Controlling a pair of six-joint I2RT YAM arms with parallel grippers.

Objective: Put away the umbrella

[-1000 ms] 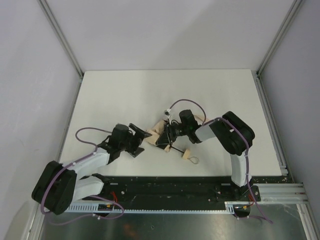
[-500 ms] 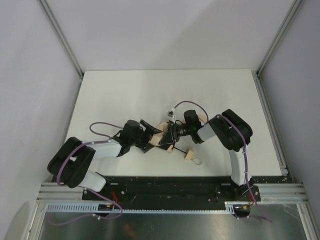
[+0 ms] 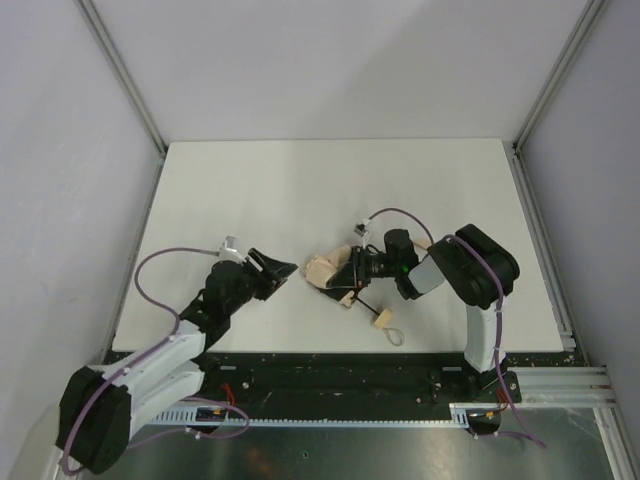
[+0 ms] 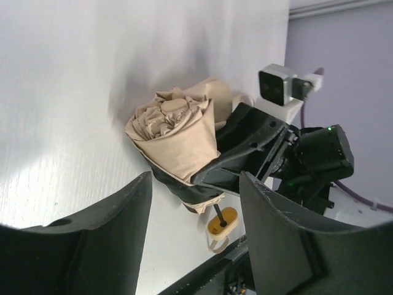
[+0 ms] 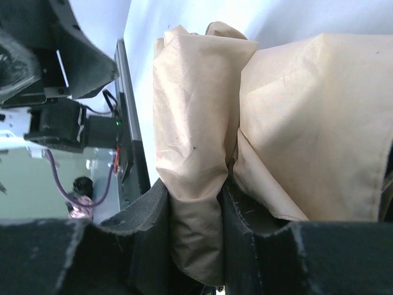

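Note:
The umbrella [image 3: 327, 269] is a beige folded bundle lying on the white table [image 3: 300, 190] near the front middle. Its thin black shaft runs to a small pale wooden handle [image 3: 381, 317] with a cord loop. My right gripper [image 3: 345, 272] is shut on the beige fabric [image 5: 196, 184], which fills the right wrist view between the jaws. My left gripper [image 3: 275, 268] is open and empty, just left of the bundle and apart from it. In the left wrist view the umbrella [image 4: 178, 138] lies ahead of the open fingers [image 4: 288, 233], with the handle [image 4: 222, 222] below it.
The right arm's wrist camera [image 4: 279, 86] and black body show behind the bundle in the left wrist view. The black front rail [image 3: 330, 370] runs along the table's near edge, close to the handle.
My left arm has drawn back to the left, away from the umbrella bundle. My right gripper, still holding the fabric, has shifted slightly right with the umbrella and handle.

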